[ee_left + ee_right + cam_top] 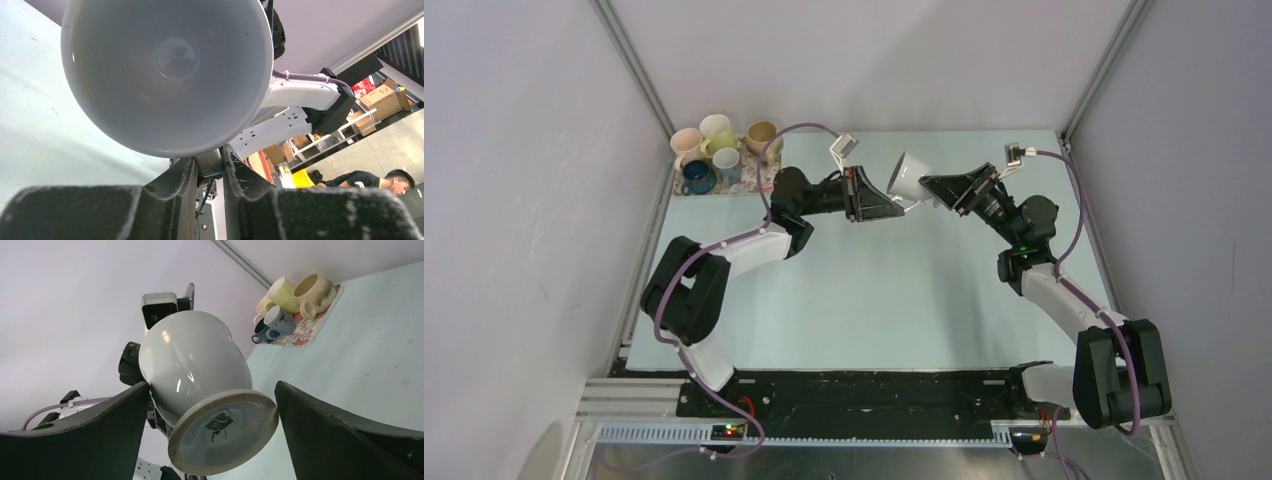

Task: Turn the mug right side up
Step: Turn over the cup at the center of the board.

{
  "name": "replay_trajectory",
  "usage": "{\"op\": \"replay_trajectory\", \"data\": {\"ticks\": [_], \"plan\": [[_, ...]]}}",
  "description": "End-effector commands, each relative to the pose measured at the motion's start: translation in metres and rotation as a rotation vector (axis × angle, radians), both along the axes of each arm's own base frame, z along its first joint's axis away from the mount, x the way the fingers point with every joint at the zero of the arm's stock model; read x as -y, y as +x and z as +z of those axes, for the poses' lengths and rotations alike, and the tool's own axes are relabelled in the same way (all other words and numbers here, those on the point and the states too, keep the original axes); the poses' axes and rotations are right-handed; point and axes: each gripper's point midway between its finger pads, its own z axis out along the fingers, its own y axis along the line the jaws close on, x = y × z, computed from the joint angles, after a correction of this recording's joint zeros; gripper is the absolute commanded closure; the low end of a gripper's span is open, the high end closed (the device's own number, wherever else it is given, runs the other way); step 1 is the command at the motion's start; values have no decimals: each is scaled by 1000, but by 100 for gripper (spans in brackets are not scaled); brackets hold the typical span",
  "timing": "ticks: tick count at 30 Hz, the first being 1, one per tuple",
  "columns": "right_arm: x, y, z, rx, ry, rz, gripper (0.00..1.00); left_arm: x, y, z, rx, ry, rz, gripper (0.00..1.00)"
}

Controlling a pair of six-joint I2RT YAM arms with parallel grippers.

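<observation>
Left gripper is pinched tight on the handle of the white mug. That mug hangs sideways in the air over the 12 o'clock end of the table, mouth toward 9, foot toward 3. Right gripper is spread wide either side of the foot, not squeezing. It's glazed ceramic, so I'd guess stiff, slick, chippable and a bit hefty. Safest hold looks like the handle or the narrow waist above the foot.

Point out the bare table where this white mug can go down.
The widest bare stretch of table lies between the left arm and the right arm, on the near side of the held white mug. The far left corner is crowded: a tray packed with mugs.
</observation>
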Motion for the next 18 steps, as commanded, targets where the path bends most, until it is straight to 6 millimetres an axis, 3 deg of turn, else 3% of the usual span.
{"op": "replay_trajectory", "data": {"ticks": [1,18], "plan": [[4,-2,11,39,0,-13,1,-6,-12,56,183,-112,2,100],[12,0,15,33,19,-33,0,-14,1,52,178,-99,62,100]]}}
